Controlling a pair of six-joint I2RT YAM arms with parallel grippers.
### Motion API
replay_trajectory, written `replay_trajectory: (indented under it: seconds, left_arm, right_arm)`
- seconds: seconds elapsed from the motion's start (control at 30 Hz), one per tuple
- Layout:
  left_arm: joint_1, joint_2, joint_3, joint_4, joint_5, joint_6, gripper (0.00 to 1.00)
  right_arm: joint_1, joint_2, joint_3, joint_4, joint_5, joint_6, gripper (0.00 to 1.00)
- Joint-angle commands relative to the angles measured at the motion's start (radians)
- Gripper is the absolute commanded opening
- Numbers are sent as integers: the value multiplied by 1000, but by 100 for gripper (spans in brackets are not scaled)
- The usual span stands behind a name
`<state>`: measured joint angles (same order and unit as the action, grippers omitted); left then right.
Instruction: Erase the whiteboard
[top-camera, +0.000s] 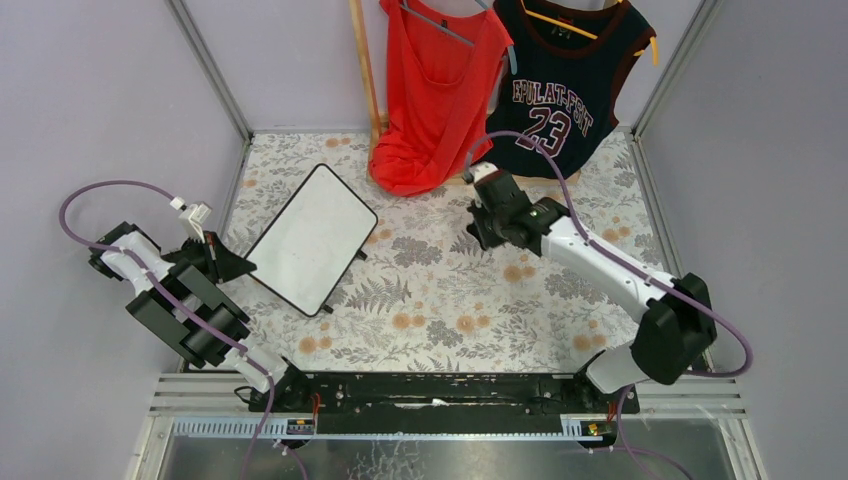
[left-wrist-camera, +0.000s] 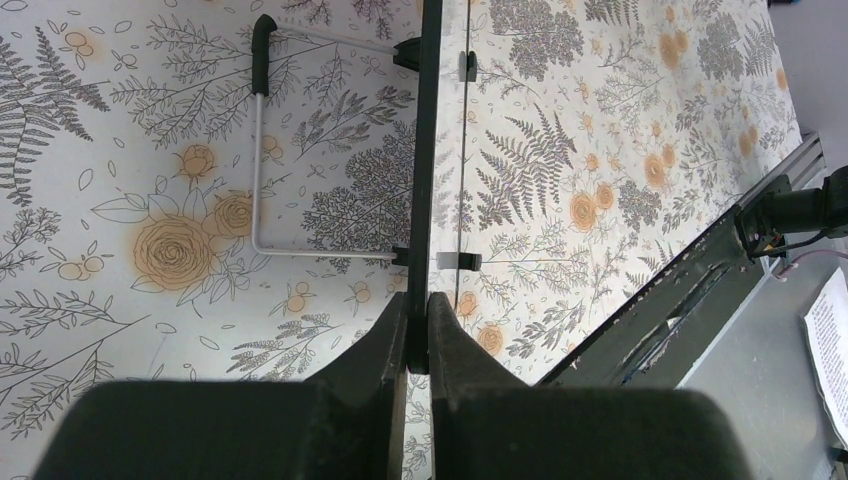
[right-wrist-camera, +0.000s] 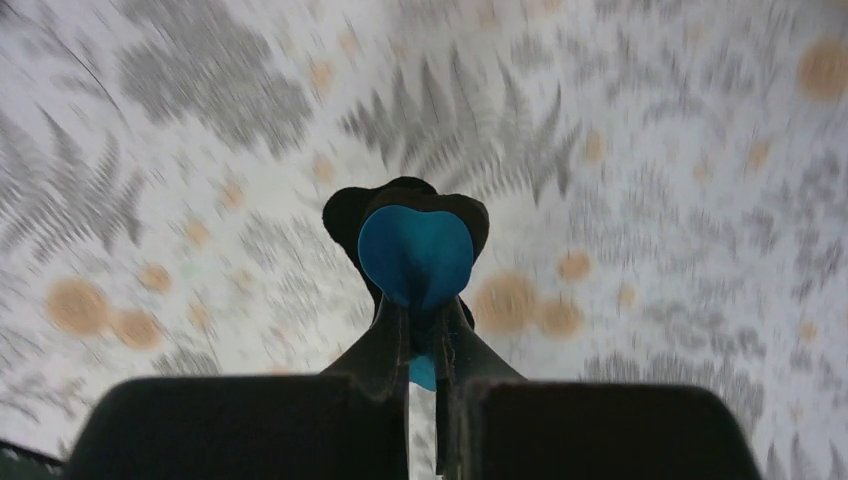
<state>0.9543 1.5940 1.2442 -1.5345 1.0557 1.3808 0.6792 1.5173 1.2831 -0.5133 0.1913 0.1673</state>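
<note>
On the desk's left side, my left gripper (left-wrist-camera: 418, 312) clamps the whiteboard (top-camera: 312, 236) by its edge. Its face looks blank. My right gripper (right-wrist-camera: 421, 335), well apart, grips a blue eraser (right-wrist-camera: 416, 255), so I judge wiping done.

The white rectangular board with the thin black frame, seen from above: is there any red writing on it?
No: the black-framed whiteboard shows a plain white face in the top view, with no marks on it.
</note>
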Motion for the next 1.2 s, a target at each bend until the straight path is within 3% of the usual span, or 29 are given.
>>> replay_trajectory:
  seconds: [0.0,0.37,0.57,0.93,1.17]
  left_arm:
    - [-9,23,9,83,-174,55,0]
    - [-9,26,26,83,-169,27,1]
    - [-9,27,29,82,-174,12,11]
    - [-9,41,43,82,-180,-6,17]
    - [-8,40,57,82,-176,-17,27]
  right_arm:
    - [-26,-128,-154,-125,-1,55,0]
    - [-30,-297,-423,-128,-62,144,2]
    - [-30,-273,-447,-96,-88,161,12]
    - [-30,-138,-492,14,-186,172,15]
    - [-30,-111,-494,33,-212,167,42]
